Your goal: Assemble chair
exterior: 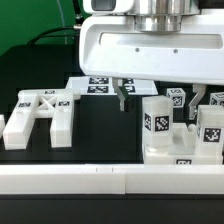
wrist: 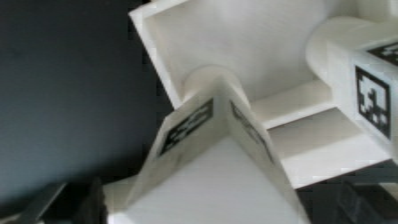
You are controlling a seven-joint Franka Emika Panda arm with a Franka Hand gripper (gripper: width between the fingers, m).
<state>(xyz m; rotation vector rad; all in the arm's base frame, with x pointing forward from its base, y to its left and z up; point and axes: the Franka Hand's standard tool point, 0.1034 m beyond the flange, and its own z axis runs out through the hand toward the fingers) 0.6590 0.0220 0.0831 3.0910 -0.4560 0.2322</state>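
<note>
The chair is in loose parts on the black table (exterior: pixel 100 135): the cross-braced plate (exterior: pixel 40 115) lies flat at the left, and a cluster of tagged blocks stands at the right, with the tall block (exterior: pixel 160 122) nearest the middle. The hand (exterior: pixel 157 104) hangs right over that block with its fingers (exterior: pixel 122 97) spread wide, one on each side of the block's top. As far as the views show, they grip nothing. A white tagged part (wrist: pixel 214 150) fills the wrist view between them. The likely trouble is a snag. If the hand swings sideways while this low, a finger could catch the block and tip it against its neighbour (exterior: pixel 210 132) or knock it out of place. Closing off-centre could twist it instead.
</note>
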